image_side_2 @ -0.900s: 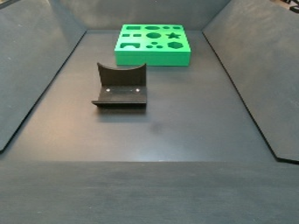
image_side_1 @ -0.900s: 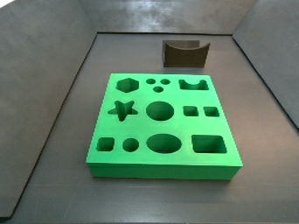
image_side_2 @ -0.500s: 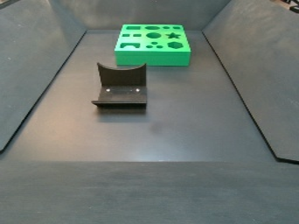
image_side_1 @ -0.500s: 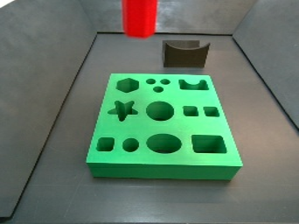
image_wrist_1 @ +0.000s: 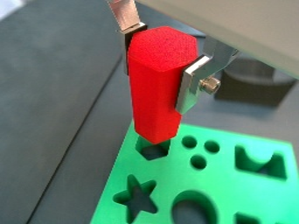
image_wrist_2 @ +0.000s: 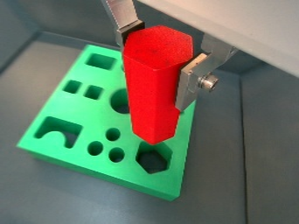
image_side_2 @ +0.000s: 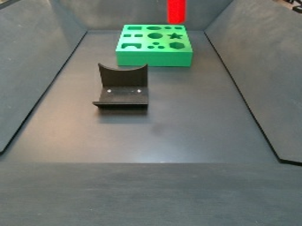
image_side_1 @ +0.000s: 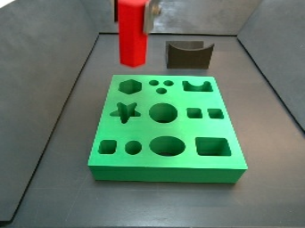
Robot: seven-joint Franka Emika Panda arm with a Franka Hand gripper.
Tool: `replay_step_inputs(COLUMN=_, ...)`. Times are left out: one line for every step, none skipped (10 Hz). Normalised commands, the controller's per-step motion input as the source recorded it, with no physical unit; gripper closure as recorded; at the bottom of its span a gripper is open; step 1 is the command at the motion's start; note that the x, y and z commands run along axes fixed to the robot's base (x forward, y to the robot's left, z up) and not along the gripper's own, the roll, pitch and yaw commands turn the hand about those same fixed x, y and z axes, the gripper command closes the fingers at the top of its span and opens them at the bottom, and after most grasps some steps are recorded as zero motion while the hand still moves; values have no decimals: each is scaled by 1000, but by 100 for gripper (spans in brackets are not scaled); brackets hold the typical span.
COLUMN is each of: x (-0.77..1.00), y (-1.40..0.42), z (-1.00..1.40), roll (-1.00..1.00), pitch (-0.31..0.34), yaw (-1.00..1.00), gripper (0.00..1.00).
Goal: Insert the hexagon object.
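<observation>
The hexagon object [image_side_1: 131, 36] is a tall bright red prism, held upright. My gripper [image_wrist_1: 163, 59] is shut on its upper end, one silver finger [image_wrist_1: 194, 81] on each side. The peg hangs above the green board [image_side_1: 167, 134], over its far left corner. In both wrist views the peg's lower end is right over the hexagon hole [image_wrist_2: 153, 159] and partly hides it [image_wrist_1: 152, 150]. A gap shows between peg and board. In a side view only the peg's lower part [image_side_2: 176, 11] shows above the board [image_side_2: 154, 44].
The board has several other shaped holes, among them a star [image_side_1: 125, 111] and circles. The dark fixture [image_side_1: 188, 54] stands behind the board, also seen in a side view [image_side_2: 122, 86]. Grey walls close in the dark floor on each side.
The red peg has come down into view from above and now hangs lower, closer to the board's hexagon hole. Board and fixture have not moved.
</observation>
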Motion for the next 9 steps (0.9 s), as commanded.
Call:
replay_step_inputs(x=-6, y=120, z=-731, roll=-160, pitch=0, yaw=-706, gripper=100)
replay_step_inputs(x=0, y=251, z=-626, roll=-157, pitch=0, yaw=-429, gripper=100)
replay_step_inputs(x=0, y=229, z=-526, roll=-120, pitch=-20, yaw=-197, gripper=100)
replay_step_inputs(x=0, y=220, z=-440, roll=-106, pitch=-7, yaw=-114, gripper=100)
replay_step_inputs(x=0, y=151, z=-343, roll=-91, pitch=0, yaw=-146, gripper=100)
replay_step_inputs(x=-51, y=0, z=-263, roll=-100, pitch=-1, yaw=-134, gripper=100)
replay_step_inputs(x=0, y=0, z=-309, roll=-153, pitch=0, yaw=-111, gripper=100)
replay_step_inputs(x=-6, y=-100, z=-334, roll=-89, pitch=-7, yaw=-63, gripper=100)
replay_step_inputs(x=-17, y=-183, z=-186, roll=-41, pitch=0, yaw=-6, gripper=100)
